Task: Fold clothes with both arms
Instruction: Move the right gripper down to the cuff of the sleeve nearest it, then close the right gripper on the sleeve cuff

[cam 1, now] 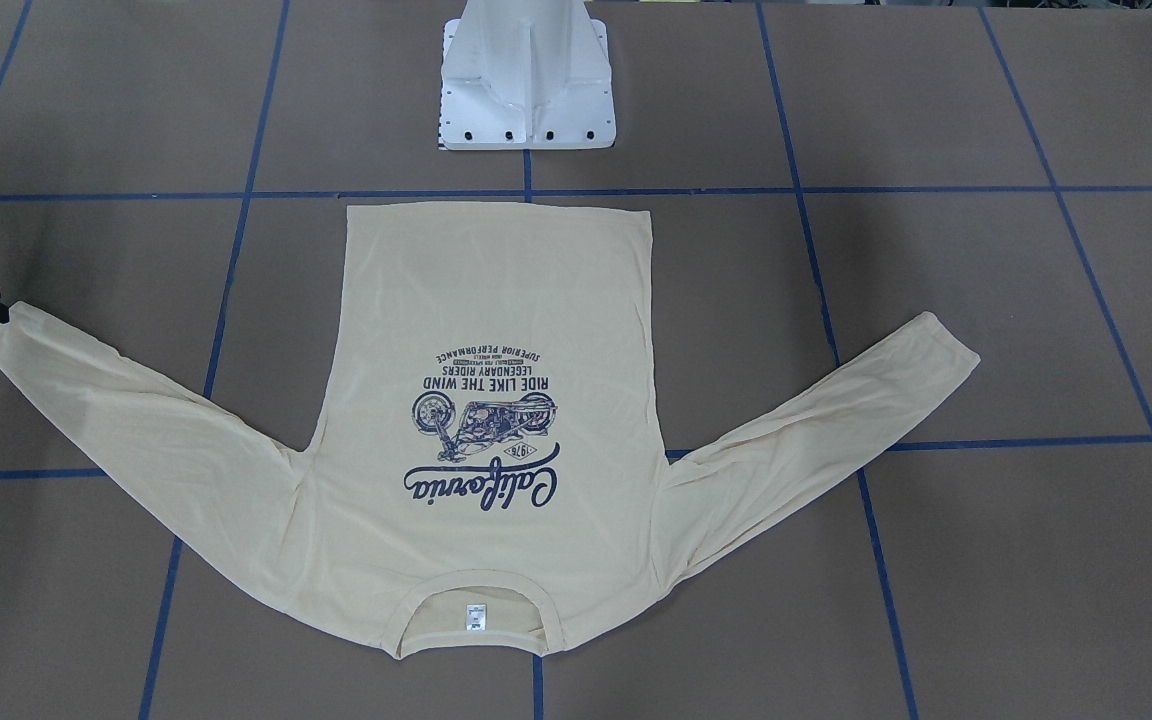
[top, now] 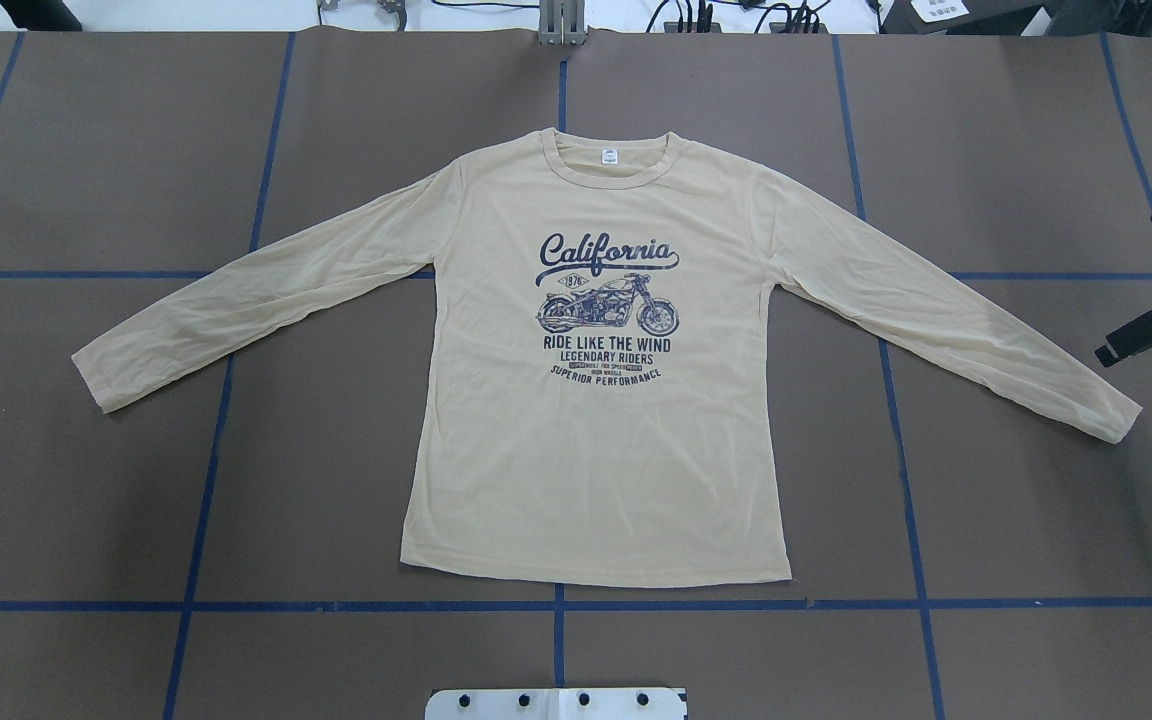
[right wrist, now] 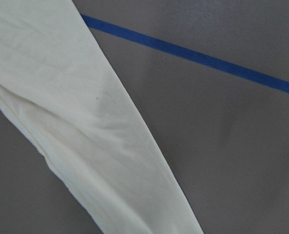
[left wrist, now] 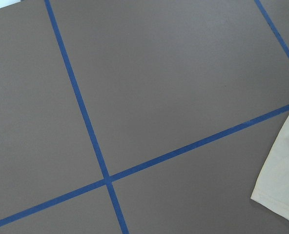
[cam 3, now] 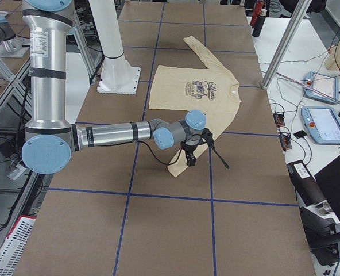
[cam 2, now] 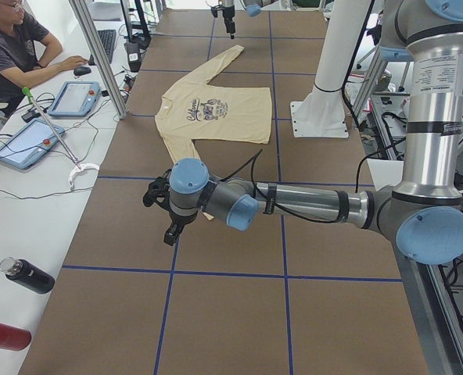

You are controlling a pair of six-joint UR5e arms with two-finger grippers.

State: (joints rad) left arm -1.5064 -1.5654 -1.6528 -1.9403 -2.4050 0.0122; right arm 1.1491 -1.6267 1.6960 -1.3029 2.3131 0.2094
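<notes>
Shirt lies flat, print up, sleeves spread. Right gripper and left gripper each hang near a cuff; I cannot tell how far either's jaws are open.

1. Table: flat brown top, cut into big squares by blue tape lines.
2. White side desk runs along one long side of table.
3. On desk: 2 teach pendants w/ cables, keyboard, mouse; black bottle & red bottle standing at one end.
4. Person seated at desk, hand by mouse.
5. Silver alu. post stands betw. desk & table.
6. Light even, shadows soft.
</notes>
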